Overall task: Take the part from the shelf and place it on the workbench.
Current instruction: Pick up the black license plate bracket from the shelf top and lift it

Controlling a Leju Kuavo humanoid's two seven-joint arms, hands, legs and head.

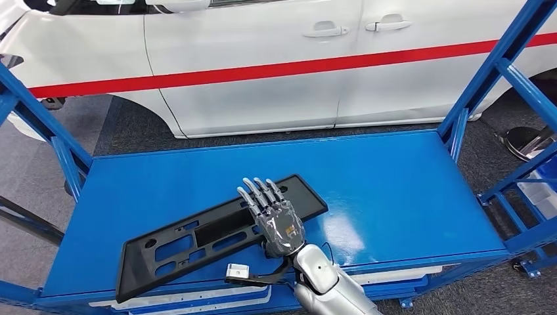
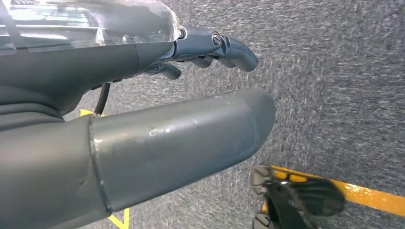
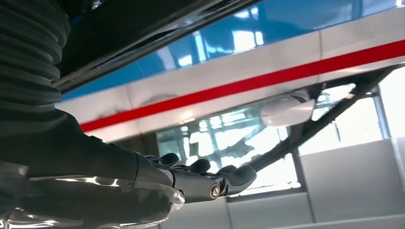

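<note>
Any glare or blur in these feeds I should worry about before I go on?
Head view: sharp; overhead lights leave pale glare patches on the glossy blue workbench top beside the right hand, which lies over the flat black plastic panel part. Left wrist view: the grey carpet floor is streaked by its own texture, not motion blur. Right wrist view: strong reflections, bright background washing out.

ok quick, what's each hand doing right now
Left hand: holds nothing, fingers apart, hanging over the floor.
Right hand: fingers stretched out flat above the black part; holding nothing that can be seen.
</note>
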